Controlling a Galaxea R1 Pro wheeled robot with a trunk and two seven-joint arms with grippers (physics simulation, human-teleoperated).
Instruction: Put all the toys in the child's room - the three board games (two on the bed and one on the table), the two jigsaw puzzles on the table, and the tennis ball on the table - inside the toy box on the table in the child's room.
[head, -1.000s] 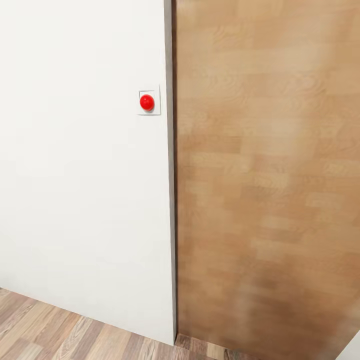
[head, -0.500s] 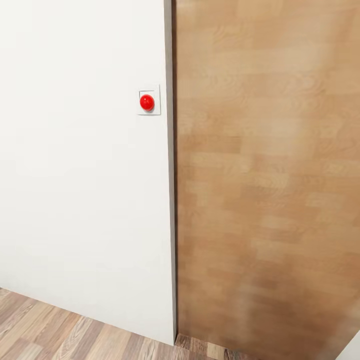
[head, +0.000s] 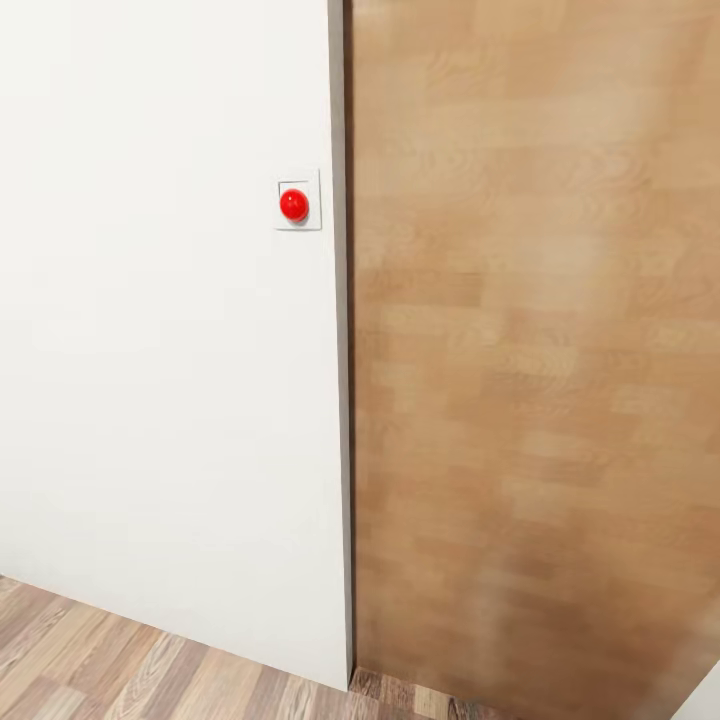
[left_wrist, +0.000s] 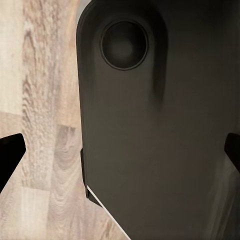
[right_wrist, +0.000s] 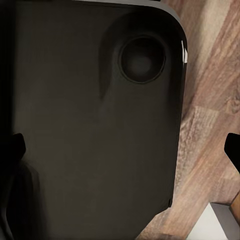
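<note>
In the left wrist view my left gripper (left_wrist: 120, 152) is open, its dark fingertips (left_wrist: 10, 156) far apart at the picture's edges. It hangs over my own dark base (left_wrist: 150, 125) and the wood floor (left_wrist: 45, 100), with nothing between the fingers. My right gripper (right_wrist: 122, 147) is open in the same way in the right wrist view, with its fingertips (right_wrist: 232, 147) wide apart over the dark base (right_wrist: 90, 125) and the floor (right_wrist: 210, 90). I am on my way, facing a wall and a door.
Close ahead in the head view stands a white wall (head: 160, 400) with a red round button (head: 294, 204) on a small white plate. Right of it is a shut, blurred wooden door (head: 540, 360). Wood floor (head: 120, 670) runs along the wall's foot.
</note>
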